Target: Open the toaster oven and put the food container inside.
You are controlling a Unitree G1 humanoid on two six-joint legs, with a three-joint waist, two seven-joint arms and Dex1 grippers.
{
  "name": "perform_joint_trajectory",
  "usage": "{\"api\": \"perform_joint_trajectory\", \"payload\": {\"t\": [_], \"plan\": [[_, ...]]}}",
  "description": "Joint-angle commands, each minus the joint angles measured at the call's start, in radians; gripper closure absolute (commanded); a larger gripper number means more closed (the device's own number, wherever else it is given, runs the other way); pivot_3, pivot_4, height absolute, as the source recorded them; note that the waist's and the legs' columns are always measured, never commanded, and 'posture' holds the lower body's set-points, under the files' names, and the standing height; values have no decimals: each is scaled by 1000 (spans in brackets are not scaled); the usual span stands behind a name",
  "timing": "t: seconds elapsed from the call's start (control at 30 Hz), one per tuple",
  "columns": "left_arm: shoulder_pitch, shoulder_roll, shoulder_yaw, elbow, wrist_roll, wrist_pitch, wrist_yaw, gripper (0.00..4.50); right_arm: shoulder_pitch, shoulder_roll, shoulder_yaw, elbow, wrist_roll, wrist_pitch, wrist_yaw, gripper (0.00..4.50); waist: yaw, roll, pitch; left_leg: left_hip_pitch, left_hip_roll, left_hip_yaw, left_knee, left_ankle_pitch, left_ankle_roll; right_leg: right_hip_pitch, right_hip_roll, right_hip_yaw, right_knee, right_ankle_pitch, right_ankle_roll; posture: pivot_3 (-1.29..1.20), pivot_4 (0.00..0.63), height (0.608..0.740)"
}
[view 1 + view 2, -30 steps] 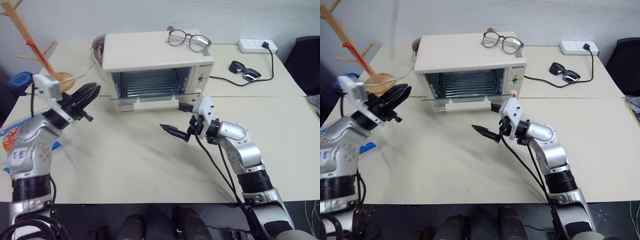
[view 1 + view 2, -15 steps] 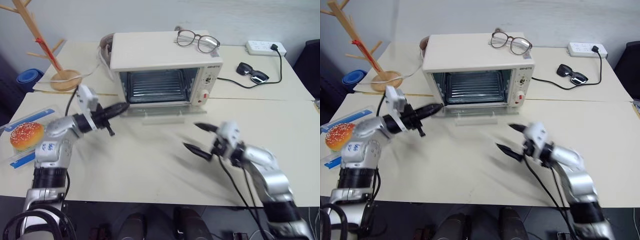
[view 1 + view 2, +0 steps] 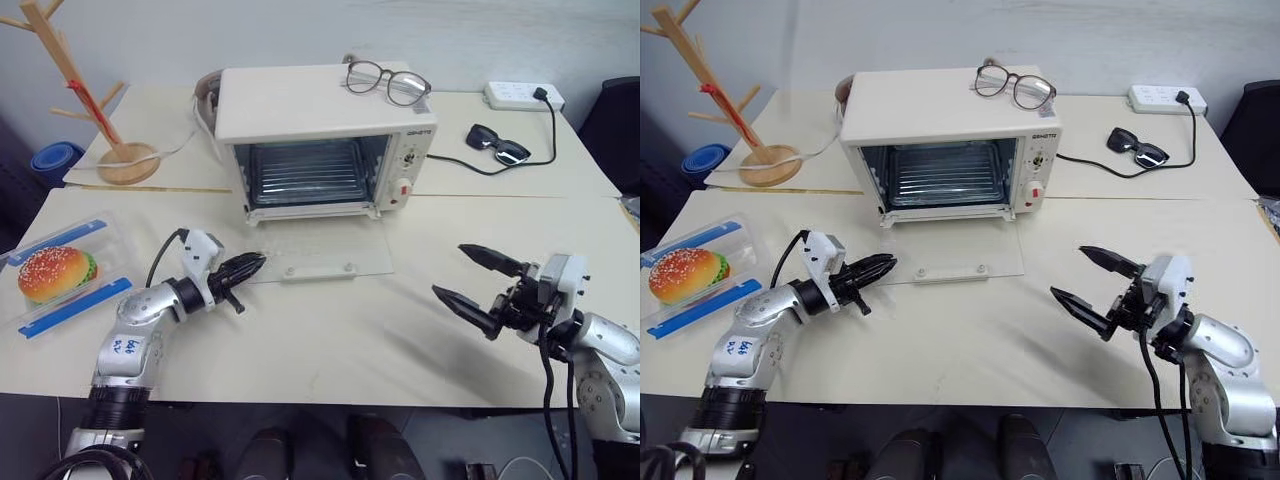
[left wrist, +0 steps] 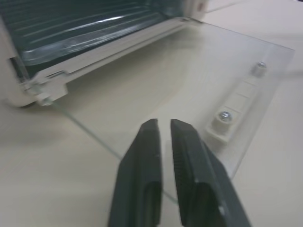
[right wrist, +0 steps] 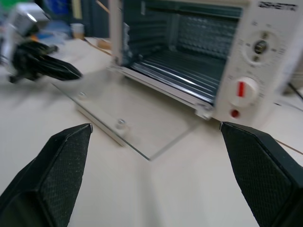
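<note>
Oven: cream shell, smooth, slight sheen; door clear glass, glossy; rack shiny metal wire. Container: clear glossy plastic, blue strips. Table: matt beige, smooth. Mug tree: bare wood. Left gripper fingers: black plastic, satin. Right gripper pads: black, fine textured. Arm shells: silver, glossy.

Cream table carried the toaster oven, glass door flat on the top. Food container sat at left edge; wooden rack back left; sunglasses and power strip back right.
</note>
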Motion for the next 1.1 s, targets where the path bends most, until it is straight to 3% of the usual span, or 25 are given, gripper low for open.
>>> {"api": "perform_joint_trajectory", "payload": {"t": [0.03, 0.23, 0.37, 0.53, 0.63, 0.83, 0.97, 1.1], "plan": [[103, -19, 165, -183, -119, 11, 61, 2948, -71, 29, 43, -2, 23, -35, 45, 0, -5, 0, 0, 0, 1, 0, 0, 0, 0, -1, 0, 0, 0, 0, 0, 0, 150, 740], [503, -30, 594, -488, -391, 89, 125, 1109, -176, 103, 139, 1, 52, -47, 109, 0, -23, 0, 0, -1, 3, -1, -2, -1, -2, -1, 1, -1, -3, -1, -1, 0, 150, 740], [731, -69, 842, -479, -507, 100, 155, 11, -230, 139, 191, 2, 51, -65, 156, 0, -22, 0, 0, 0, 3, -2, -1, -2, -1, 2, 0, -1, -5, -1, -2, 0, 150, 740], [797, -90, 1005, -343, -606, 111, 242, 11, -261, 175, 220, 21, 50, -89, 186, 0, -3, 0, 0, 2, 2, -8, -1, -2, 0, 7, -2, -7, -9, -2, -3, 0, 150, 740], [792, -64, 1025, -277, -571, 118, 309, 11, -267, 183, 234, 20, 42, -100, 198, 0, 1, 0, 0, 5, 1, -9, -1, -3, 1, 11, -3, -7, -10, -2, -3, 0, 150, 740], [660, 175, 1045, -93, -611, 273, 449, 11, -260, 179, 249, 17, 19, -126, 208, 0, 2, -1, -1, 10, 1, -11, -3, -4, 0, 16, -3, -10, -10, -3, -5, 0, 150, 740], [589, 413, 1013, 121, -588, 455, 420, 11, -253, 177, 254, 21, 6, -133, 197, 0, -2, -1, -1, 10, 1, -11, -4, -4, -1, 16, -3, -11, -10, -3, -6, 0, 150, 740], [543, 576, 938, 321, -512, 579, 379, 11, -245, 178, 257, 12, -4, -133, 180, 0, -23, 0, 0, 12, 0, -9, -11, -4, -1, 14, -5, -9, -11, -3, -6, 0, 150, 740]]}}
